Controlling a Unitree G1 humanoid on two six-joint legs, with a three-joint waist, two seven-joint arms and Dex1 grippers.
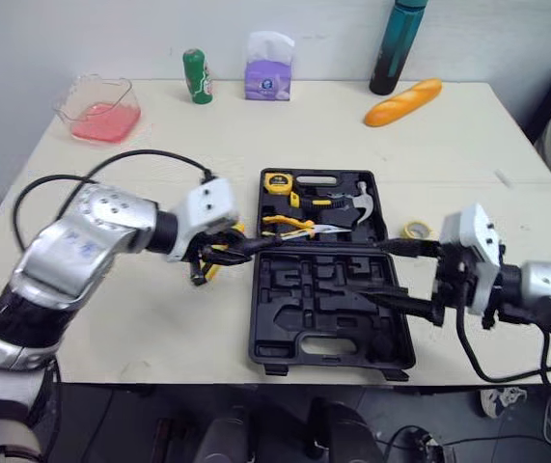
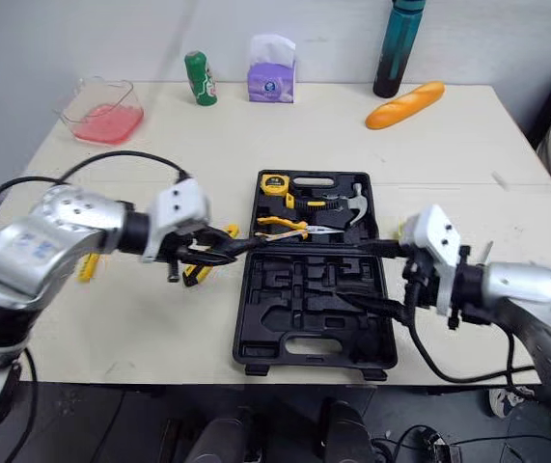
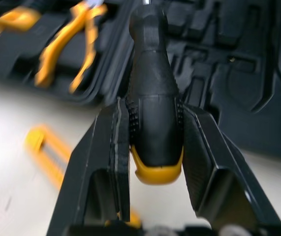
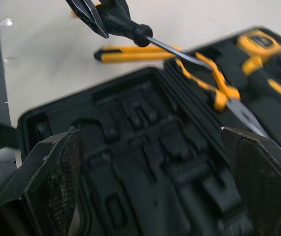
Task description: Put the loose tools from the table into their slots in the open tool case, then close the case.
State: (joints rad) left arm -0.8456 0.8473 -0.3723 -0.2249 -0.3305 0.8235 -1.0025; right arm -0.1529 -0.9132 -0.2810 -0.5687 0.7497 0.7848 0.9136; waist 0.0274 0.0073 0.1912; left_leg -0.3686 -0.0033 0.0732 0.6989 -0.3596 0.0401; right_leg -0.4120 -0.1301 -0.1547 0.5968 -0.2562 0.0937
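We see the open tool case (image 1: 299, 318) lying in the middle of the table (image 1: 140, 328), a little below the frame's centre. Its upper half holds a tape measure (image 1: 277, 181), a hammer (image 1: 357, 203) and yellow-handled pliers (image 1: 292, 224); the moulded slots of its lower half are bare.

At centre left of the frame, the left gripper (image 1: 225, 249) sits just beside the case's left edge. Its fingers (image 3: 108, 147) pinch the black handle of a screwdriver (image 3: 152, 73) near its yellow butt. The metal shaft points toward the case and reaches over its edge near the pliers.

A yellow utility knife (image 4: 130, 53) lies on the table beneath that gripper, just outside the case.

At centre right of the frame, the right gripper (image 1: 379, 273) hangs over the right side of the case's lower half. Its fingers (image 4: 51, 182) are spread wide and hold nothing.

A small yellow tape roll (image 1: 415, 230) rests on the table just right of the case, near that gripper's wrist.
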